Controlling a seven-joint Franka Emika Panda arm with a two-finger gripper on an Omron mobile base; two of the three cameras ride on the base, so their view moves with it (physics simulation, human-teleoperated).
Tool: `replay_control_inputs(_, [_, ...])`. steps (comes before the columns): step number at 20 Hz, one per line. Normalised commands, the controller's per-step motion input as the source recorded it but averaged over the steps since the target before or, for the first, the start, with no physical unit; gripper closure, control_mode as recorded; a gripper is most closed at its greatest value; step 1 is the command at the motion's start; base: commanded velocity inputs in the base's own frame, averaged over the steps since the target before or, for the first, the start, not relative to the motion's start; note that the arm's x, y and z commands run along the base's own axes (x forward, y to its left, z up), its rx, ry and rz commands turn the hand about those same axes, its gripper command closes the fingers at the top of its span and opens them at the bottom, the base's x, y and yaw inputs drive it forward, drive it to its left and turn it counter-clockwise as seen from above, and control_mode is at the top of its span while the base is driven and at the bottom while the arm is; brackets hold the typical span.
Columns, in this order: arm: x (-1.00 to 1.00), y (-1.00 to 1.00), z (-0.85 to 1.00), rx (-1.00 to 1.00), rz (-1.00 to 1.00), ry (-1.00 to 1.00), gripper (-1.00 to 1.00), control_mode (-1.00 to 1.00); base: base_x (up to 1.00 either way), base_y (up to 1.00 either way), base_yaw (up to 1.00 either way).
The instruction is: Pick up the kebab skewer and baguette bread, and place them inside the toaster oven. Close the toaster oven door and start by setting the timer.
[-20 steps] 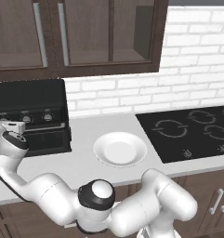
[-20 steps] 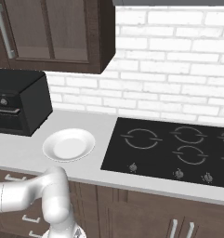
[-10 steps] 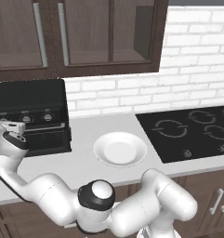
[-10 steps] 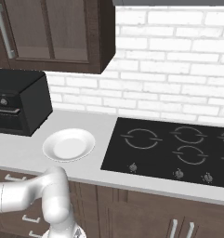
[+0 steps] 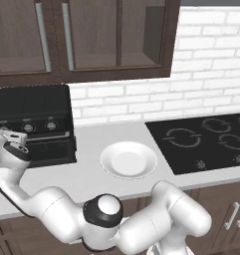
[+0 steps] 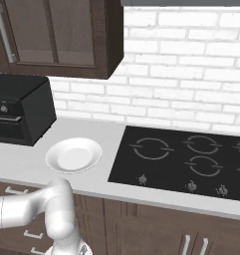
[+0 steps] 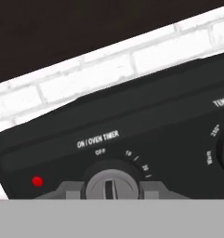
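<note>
The toaster oven [image 5: 34, 124] sits at the left of the left base view on the worktop [image 5: 91, 174], its door [image 5: 39, 149] up and closed. In the hand view the claw [image 7: 112, 189] clamps the timer knob [image 7: 111, 186], one finger on each side. An empty white plate [image 5: 128, 160] lies mid-frame beside the cooktop [image 5: 201, 142].

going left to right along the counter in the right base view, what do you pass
toaster oven → white plate → black cooktop
</note>
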Motion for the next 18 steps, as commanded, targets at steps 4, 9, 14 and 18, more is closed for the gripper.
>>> replay_control_inputs(4, [0.0, 0.0, 0.0, 0.13, -0.02, 0.0, 1.0, -1.0, 0.0, 0.0, 0.0])
replay_control_inputs(9, [0.0, 0.0, 0.0, 0.14, 0.0, 0.0, 1.0, -1.0, 0.0, 0.0, 0.0])
replay_control_inputs(14, [0.0, 0.0, 0.0, 0.13, 0.0, 0.0, 1.0, -1.0, 0.0, 0.0, 0.0])
replay_control_inputs(18, [0.0, 0.0, 0.0, 0.13, 0.0, 0.0, 1.0, -1.0, 0.0, 0.0, 0.0])
